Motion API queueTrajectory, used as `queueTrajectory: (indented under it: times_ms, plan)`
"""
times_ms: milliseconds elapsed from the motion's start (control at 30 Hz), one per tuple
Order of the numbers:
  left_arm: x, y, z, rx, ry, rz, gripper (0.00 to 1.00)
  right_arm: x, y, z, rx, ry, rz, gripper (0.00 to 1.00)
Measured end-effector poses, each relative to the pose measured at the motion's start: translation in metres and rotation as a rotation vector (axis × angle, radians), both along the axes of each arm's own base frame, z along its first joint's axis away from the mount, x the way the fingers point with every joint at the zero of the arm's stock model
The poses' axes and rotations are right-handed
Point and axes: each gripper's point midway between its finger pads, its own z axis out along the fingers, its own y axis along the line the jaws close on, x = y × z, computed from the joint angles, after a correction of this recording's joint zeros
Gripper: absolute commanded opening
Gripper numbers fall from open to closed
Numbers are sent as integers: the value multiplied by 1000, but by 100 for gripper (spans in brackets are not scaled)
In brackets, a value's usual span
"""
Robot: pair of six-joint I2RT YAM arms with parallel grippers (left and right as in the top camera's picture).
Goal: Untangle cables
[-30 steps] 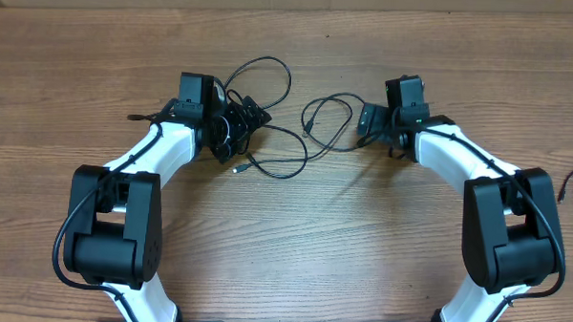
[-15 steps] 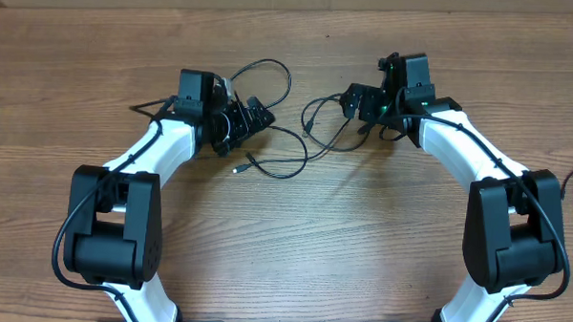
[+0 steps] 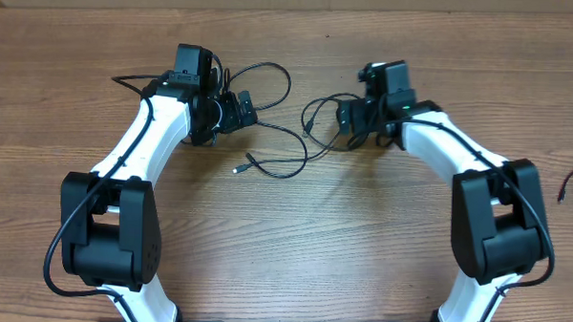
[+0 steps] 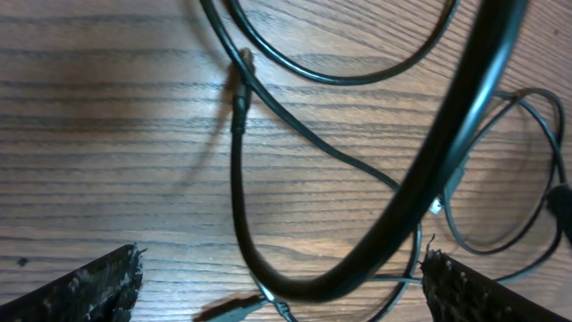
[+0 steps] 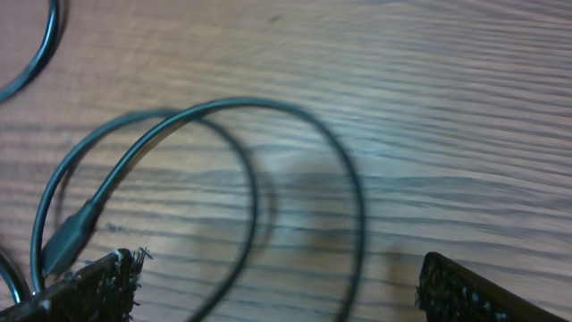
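**Left arm** and **right arm**: curved white links set between boxy black joint housings, the bulkiest nearest the base. A thick black cable bows out beside each large housing and runs along the white shell. The wrist units are black and blocky. **Left fingers** and **right fingers**: black, with a rough, grainy surface and ragged edges.

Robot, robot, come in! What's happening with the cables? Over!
Left end effector open above cables, gripping nothing. Right end effector open, cable loop lying between its fingers. Loose loops on table. Raised cable loop blocking left end effector's opening. Over.
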Motion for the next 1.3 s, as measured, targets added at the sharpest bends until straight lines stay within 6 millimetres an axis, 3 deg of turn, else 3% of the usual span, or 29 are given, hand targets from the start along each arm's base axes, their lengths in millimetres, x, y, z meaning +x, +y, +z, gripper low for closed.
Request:
queueTrajectory:
  times_ms: [133,267,500,533,633,800,1000,1100,1233,1267,1300]
  plan:
    - [0,3,-1,19,1,7,100,-9,13,-23,-64,30,52,92]
    - [-1,4,-2,24,5,9,100,-8,9,-32,-82,43,53,89]
    - [-1,4,-2,24,7,8,100,-6,0,-33,-108,45,36,93]
    - [-1,4,-2,24,6,9,100,-7,-1,-32,-116,54,33,99]
    - [-1,4,-1,25,5,9,100,-11,-5,-29,-139,91,27,100]
    - [-1,4,-1,25,5,9,100,3,-11,-14,-153,57,3,100]
    - [-1,4,-1,25,5,9,100,4,-36,-17,-169,85,-47,99]
    - [-1,4,-1,25,6,9,99,-4,-40,-31,-161,142,-54,82]
    - [-1,4,-1,25,5,9,100,-13,-32,-34,-126,189,-21,53]
    - [-1,4,-1,25,5,9,99,-15,-30,-34,-118,196,-16,36]
    - [-1,4,-1,25,5,9,100,-15,-30,-34,-120,196,-12,28]
